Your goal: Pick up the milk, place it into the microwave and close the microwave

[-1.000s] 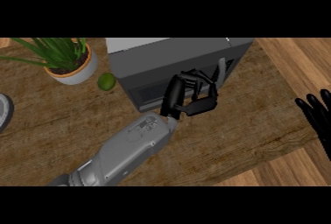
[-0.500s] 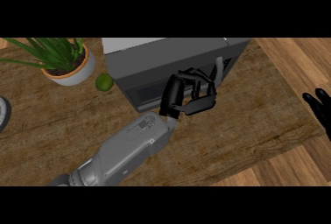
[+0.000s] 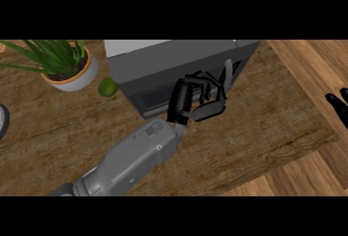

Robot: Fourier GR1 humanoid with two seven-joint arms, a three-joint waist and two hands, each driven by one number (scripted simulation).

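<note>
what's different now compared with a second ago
The right hand has slid further toward the right edge, so less of it shows. The left hand stays at the microwave front, fingers curled. The plant and the green fruit have not moved.

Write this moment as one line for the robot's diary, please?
left hand: at microwave front, fingers curled, nothing seen held | right hand: at right edge | milk: not visible

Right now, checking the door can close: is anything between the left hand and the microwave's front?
Nothing visible. The left hand is at the microwave front; the lime and potted plant sit off to the side.
</note>
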